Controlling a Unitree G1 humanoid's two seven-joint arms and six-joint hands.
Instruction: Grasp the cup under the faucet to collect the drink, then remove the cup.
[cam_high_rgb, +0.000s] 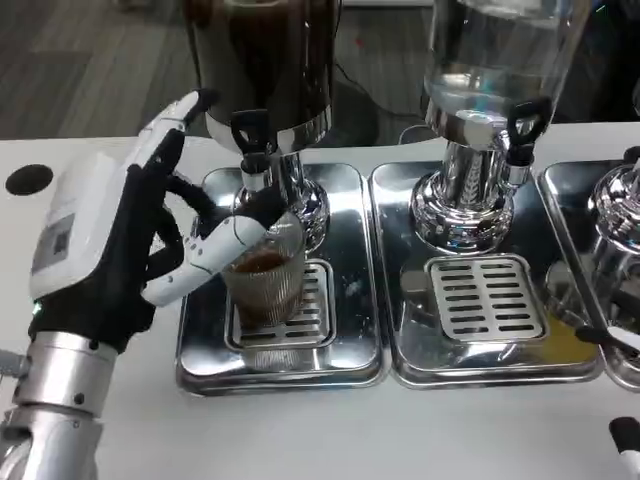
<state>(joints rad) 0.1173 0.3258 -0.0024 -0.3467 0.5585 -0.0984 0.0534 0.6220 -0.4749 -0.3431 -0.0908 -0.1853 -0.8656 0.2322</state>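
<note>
One hand is busy: the left hand (120, 235) reaches across from the near-left side of the white counter (300, 430). Its fingers (215, 245) are opening around a clear ribbed cup (265, 285), so the hand is letting go of the cup. The thumb side points up and away, near the dark drink tank (265, 55) that stands just past the hand.

The cup stands upright on the slotted grate (310, 310) of a shiny metal tray (280, 370), right at the fingertips. Brown drink sits inside the cup. Straight above the cup is the faucet (252, 150) with its black handle, fixed to the front of the dark tank. The cup's mouth is right under the spout.

Farther to the right of the left hand stands a second tank (495, 60), a clear one with a see-through drink in it. It has its own black-handled faucet (522, 130) and its own tray (490, 360) with a slotted grate. Some yellow liquid lies on that tray at its near-right corner. Even farther right, part of a third shiny stand (620, 215) peeks in at the edge.

A black tip of the right hand (626, 440) shows at the near-right corner, well apart from the cup. Little of it shows, but it is wide open.

A round black hole (28, 179) sits in the counter, just to the far-left of the left hand.
</note>
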